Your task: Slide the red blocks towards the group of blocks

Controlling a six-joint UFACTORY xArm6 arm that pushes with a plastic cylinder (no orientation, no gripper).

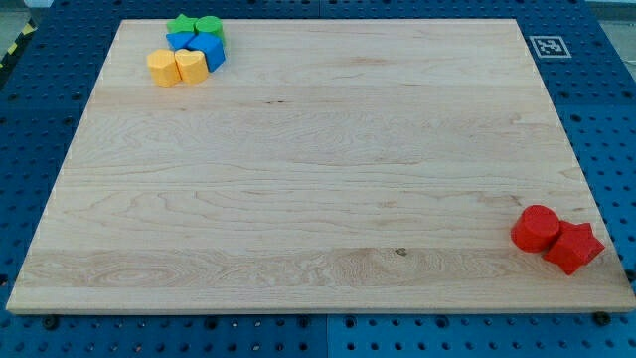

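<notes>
Two red blocks sit touching at the view's bottom right of the wooden board (318, 179): a red cylinder (536, 228) and a red star-shaped block (573, 247) to its right, close to the board's right edge. The group of blocks is at the view's top left: a green star-like block (182, 24), a green cylinder (210, 27), a blue block (182, 41), another blue block (210, 50), a yellow block (163, 67) and a yellow heart-shaped block (191, 66). They are packed together. My tip does not show in this view.
A black-and-white marker tag (549, 46) sits at the board's top right corner. The board lies on a blue perforated table (30, 119). A yellow-black striped edge (12, 45) shows at the far top left.
</notes>
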